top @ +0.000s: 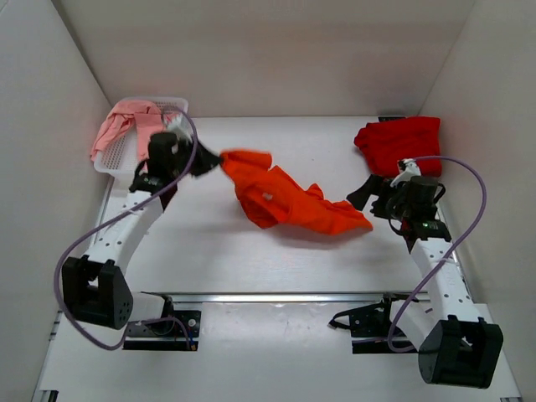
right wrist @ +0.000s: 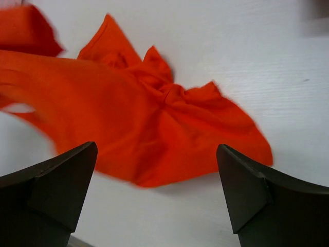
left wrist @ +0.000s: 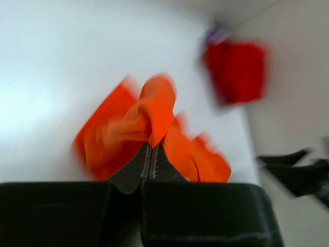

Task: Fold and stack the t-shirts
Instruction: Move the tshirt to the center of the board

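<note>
Early yet: left gripper (top: 207, 162) pinching the crumpled orange t-shirt (top: 285, 203), right gripper (top: 365, 191) spread; pink t-shirt (top: 126, 126) waits upper left.

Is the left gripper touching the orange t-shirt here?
Touching. The left wrist view shows the left gripper shut on a raised fold of the orange t-shirt.

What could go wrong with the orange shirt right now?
1. The left gripper pinches only a small bunched bit of the orange shirt, so the cloth might slip out.
2. The right gripper is open and holds nothing. Pulled from one side only, the crumpled shirt might drag in a lump instead of spreading flat.
3. The red shirt lies just beyond the right gripper, so a wide swing might nudge it.
</note>
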Available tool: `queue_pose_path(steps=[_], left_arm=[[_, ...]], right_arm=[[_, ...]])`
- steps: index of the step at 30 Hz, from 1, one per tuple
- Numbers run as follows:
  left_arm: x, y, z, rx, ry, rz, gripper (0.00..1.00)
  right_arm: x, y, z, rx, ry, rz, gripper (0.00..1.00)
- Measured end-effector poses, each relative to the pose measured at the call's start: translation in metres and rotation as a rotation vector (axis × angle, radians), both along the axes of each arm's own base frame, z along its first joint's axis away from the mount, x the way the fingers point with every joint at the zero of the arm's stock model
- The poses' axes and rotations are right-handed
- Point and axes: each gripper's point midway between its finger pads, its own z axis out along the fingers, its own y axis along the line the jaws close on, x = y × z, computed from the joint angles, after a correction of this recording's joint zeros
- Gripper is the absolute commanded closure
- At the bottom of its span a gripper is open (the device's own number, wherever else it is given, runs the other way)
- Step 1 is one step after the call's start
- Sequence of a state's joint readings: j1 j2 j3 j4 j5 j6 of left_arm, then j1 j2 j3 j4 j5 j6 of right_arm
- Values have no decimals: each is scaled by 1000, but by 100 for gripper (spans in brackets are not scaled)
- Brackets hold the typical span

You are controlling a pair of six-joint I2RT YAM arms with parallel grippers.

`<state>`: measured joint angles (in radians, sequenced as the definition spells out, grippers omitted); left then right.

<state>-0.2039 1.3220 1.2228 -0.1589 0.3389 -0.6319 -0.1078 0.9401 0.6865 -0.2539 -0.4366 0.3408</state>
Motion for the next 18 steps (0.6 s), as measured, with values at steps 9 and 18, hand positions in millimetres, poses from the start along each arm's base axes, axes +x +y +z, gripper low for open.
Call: queue_pose_path(steps=[9, 18], left_arm=[[-84, 47, -210, 151, 438, 86, 100], [-77, 43, -197, 152, 346, 72, 100]], right_arm=[[-27, 42, -44, 37, 120, 153, 61], [-71, 105, -105, 10, 349, 300, 18]])
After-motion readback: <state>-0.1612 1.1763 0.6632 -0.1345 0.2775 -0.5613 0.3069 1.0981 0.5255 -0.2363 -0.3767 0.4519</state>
